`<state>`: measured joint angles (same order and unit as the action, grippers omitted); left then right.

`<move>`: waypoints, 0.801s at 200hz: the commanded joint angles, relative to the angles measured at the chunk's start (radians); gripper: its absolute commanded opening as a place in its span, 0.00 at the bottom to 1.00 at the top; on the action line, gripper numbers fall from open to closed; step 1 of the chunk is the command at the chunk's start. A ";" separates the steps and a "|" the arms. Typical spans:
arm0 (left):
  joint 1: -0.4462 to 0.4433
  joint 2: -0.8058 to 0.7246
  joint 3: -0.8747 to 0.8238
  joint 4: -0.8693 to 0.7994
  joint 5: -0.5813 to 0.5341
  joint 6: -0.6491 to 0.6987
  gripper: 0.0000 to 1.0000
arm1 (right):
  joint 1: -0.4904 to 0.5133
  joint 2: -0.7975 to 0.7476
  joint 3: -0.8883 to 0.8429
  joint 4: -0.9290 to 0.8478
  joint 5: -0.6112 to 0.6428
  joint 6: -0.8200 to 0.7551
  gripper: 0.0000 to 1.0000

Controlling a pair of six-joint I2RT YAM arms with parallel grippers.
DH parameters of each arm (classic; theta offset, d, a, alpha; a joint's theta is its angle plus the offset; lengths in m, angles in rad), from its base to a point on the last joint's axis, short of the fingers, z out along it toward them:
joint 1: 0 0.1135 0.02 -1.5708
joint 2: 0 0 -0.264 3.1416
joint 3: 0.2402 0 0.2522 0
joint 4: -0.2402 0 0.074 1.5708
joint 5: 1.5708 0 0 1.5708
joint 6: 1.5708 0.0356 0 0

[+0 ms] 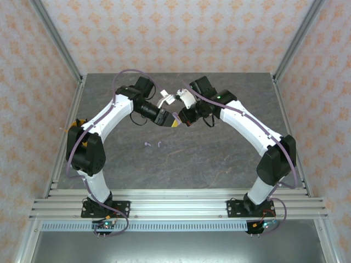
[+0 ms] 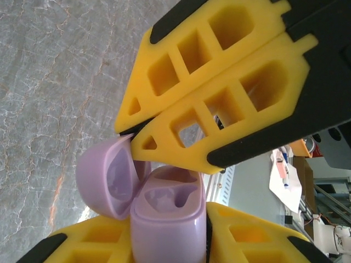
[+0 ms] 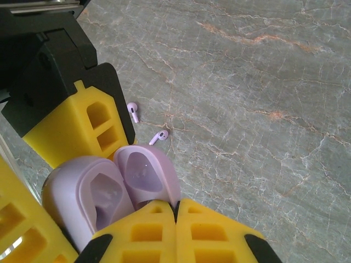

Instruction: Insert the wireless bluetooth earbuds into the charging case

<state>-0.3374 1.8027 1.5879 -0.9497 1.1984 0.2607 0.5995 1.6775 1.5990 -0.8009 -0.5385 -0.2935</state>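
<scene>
A lilac charging case (image 2: pixel 167 219) is held up above the table with its lid (image 2: pixel 104 175) swung open and both sockets empty. My left gripper (image 2: pixel 164 222) is shut on the case body, one yellow finger on each side. My right gripper (image 3: pixel 176 205) is shut with nothing between its fingers, and its tips rest against the rim of the lid (image 3: pixel 145 175). From above, the left gripper (image 1: pixel 166 118) and the right gripper (image 1: pixel 184 116) meet over the table's middle. Two lilac earbuds (image 1: pixel 148 144) (image 1: pixel 159 144) lie on the table below, seen closer as one earbud (image 3: pixel 133 112) and another (image 3: pixel 160 136).
The grey marbled table (image 1: pixel 219 159) has bare room to the right of the earbuds. A small yellow object (image 1: pixel 77 124) sits at its left edge behind the left arm. Aluminium rails (image 1: pixel 175 203) run along the near edge, and patterned walls close the back and sides.
</scene>
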 commanded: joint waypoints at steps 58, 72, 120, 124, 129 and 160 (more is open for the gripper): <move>-0.002 0.007 0.041 0.001 0.024 -0.014 0.35 | 0.004 -0.021 0.011 0.002 -0.006 -0.015 0.00; -0.002 0.006 0.039 0.010 0.023 -0.020 0.32 | 0.004 -0.021 0.010 0.001 -0.011 -0.015 0.00; -0.003 0.004 0.037 0.040 0.011 -0.046 0.22 | 0.004 -0.028 0.004 0.004 -0.008 -0.013 0.00; -0.003 0.003 0.037 0.043 0.009 -0.047 0.21 | 0.005 -0.030 0.003 0.005 -0.006 -0.014 0.00; -0.003 0.003 0.037 0.045 0.007 -0.050 0.21 | 0.004 -0.031 0.003 0.004 -0.004 -0.013 0.00; -0.003 -0.009 0.021 0.079 -0.017 -0.070 0.12 | 0.005 -0.044 0.001 0.017 0.032 0.008 0.00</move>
<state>-0.3386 1.8027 1.5925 -0.9401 1.1969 0.2104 0.5995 1.6745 1.5990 -0.7994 -0.5312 -0.2928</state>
